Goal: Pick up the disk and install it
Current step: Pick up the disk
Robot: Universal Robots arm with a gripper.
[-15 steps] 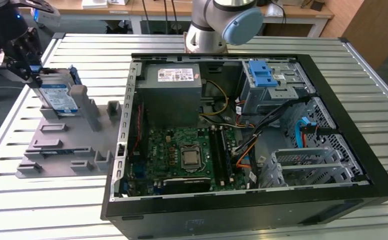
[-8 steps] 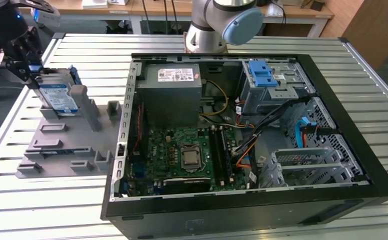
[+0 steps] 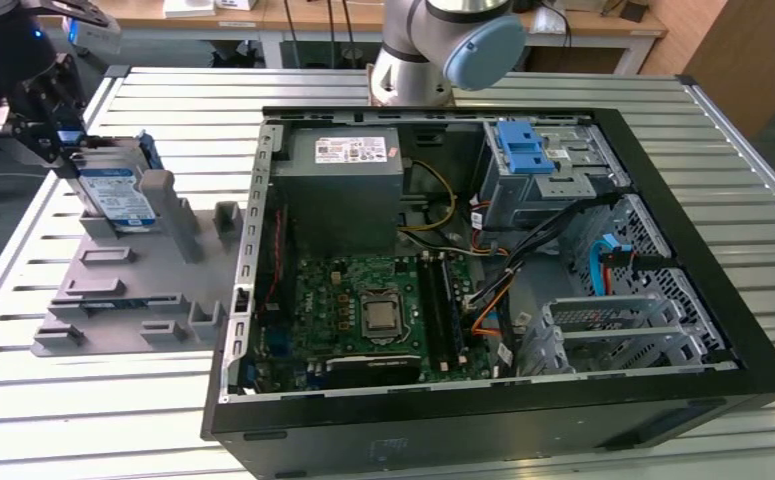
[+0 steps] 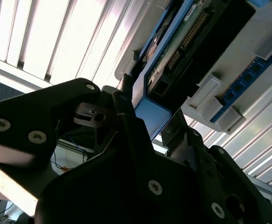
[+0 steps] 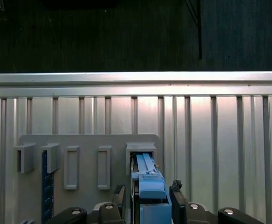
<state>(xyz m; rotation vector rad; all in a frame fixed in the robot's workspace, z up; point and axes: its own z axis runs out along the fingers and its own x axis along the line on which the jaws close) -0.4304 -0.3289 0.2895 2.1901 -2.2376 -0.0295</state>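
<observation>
Slatted metal table [image 3: 120, 410] carries grey holder tray [image 3: 127, 290] beside open computer case [image 3: 494, 440]. Disk [image 3: 110, 195] stands on edge in holder slot, at exterior view's left. Gripper [image 5: 147, 190] straddles disk's blue frame end. It is still closing, not yet clamped.

We can read no text: the print on the label [image 3: 116, 200] of the disk [image 3: 104, 160] and on the sticker [image 3: 351, 150] of the power supply [image 3: 340, 205] is too small.

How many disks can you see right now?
1: the disk stands in the grey holder at the exterior view's left, at the gripper. The bay may hide more.
</observation>
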